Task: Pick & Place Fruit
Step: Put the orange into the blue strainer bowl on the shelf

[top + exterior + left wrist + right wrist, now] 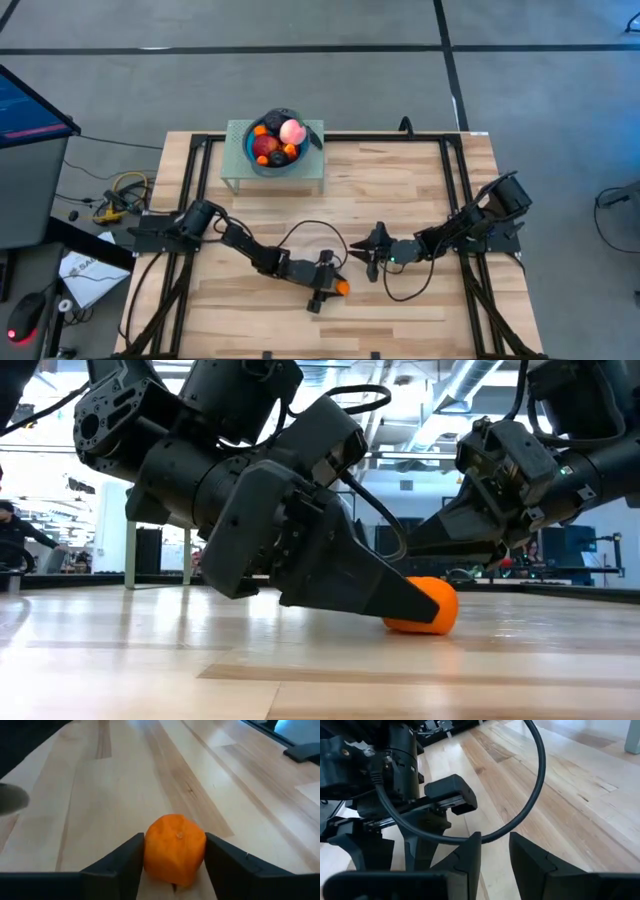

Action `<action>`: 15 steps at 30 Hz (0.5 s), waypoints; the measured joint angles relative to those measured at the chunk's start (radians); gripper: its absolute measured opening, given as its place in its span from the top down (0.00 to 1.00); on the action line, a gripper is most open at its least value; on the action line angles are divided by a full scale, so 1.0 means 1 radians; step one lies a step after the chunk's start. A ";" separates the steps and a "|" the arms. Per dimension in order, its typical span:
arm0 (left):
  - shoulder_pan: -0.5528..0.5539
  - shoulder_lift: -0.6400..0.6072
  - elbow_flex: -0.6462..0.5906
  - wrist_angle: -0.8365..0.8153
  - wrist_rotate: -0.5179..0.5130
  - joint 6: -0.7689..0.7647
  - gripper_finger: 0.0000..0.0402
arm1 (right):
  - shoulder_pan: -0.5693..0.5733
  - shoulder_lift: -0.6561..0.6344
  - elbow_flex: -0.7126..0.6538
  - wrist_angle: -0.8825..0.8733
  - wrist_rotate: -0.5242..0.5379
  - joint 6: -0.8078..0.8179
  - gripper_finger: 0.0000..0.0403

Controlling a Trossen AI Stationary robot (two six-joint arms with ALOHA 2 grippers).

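One small orange lies on the bare wooden table near its front middle, and my left gripper straddles it, a dark finger touching or almost touching each flank. I judge the fingers to be in the act of clamping rather than firmly clenched (the fruit sits on the wood, not lifted). I hold the gripper low and nearly level so the fingers meet the fruit at its widest part. Being close to round, the orange has no real long axis; its dimple faces up and slightly toward the wrist camera, so any approach angle would serve. My right gripper waits just beside it over the table, fingers narrowly apart and grasping nothing, with a black cable looping in front of it. At the table's far edge, well apart, the blue bowl on its green stand already holds the other fruit, which I take as the destination.
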 joint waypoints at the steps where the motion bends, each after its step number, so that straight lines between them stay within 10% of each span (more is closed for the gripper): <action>1: 0.000 0.000 0.000 0.001 0.000 -0.011 0.54 | 0.000 0.000 0.000 0.000 0.000 0.000 0.76; 15: -0.027 -0.407 -0.003 -0.389 -0.031 -0.052 0.54 | 0.000 0.000 0.000 -0.002 -0.001 0.002 0.76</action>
